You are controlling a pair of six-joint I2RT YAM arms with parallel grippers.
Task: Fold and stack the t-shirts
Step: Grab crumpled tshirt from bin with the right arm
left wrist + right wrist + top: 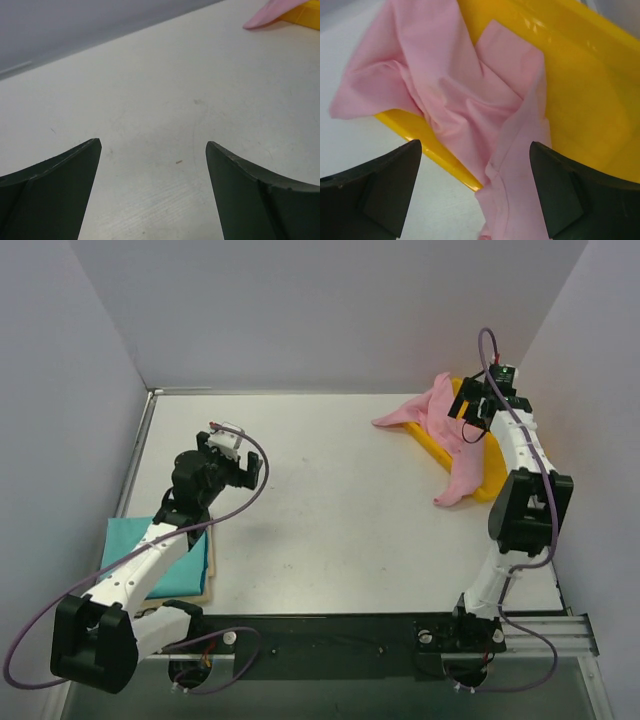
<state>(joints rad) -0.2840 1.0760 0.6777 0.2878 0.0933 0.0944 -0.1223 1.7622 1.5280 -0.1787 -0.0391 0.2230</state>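
The light pink t-shirt (440,410) lies crumpled over the yellow tray (590,75) at the far right of the worktop (340,500), directly beneath the right pincer (478,408), empty and closing, while the open left pincer (228,440) hovers well apart.
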